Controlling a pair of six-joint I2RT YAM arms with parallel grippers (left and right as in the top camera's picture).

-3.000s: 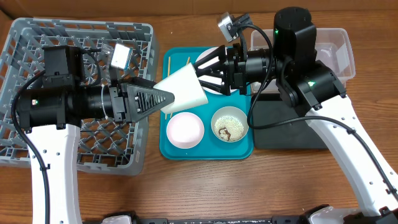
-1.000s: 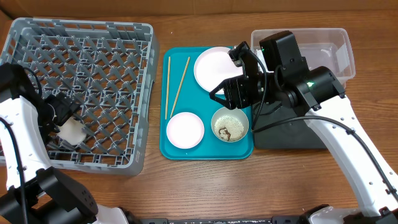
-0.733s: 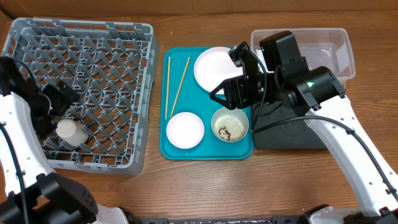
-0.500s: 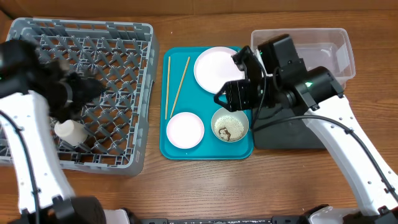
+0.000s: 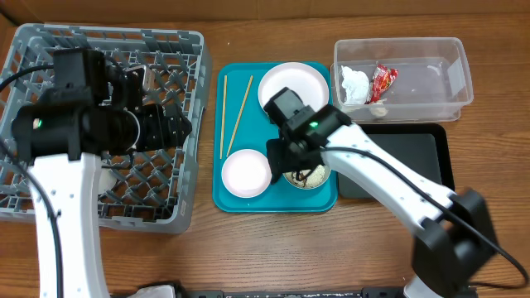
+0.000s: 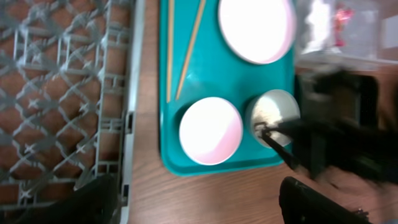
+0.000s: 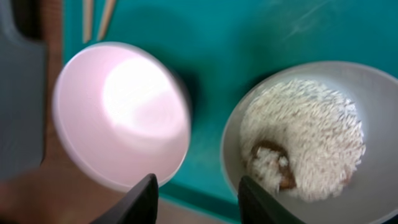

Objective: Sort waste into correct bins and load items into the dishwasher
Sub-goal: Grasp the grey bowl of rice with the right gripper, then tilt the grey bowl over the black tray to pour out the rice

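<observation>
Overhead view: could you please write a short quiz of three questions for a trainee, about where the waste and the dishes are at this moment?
1. True or false: the red wrapper and the white tissue both lie in the clear tub.
2. Which dish holds the rice? A. pink plate. B. pink bowl. C. grey-green bowl.
3. Fill in the missing word: the chopsticks lie on the ___ tray.

Key: 1 true; 2 C; 3 teal, which means the teal tray.
</observation>
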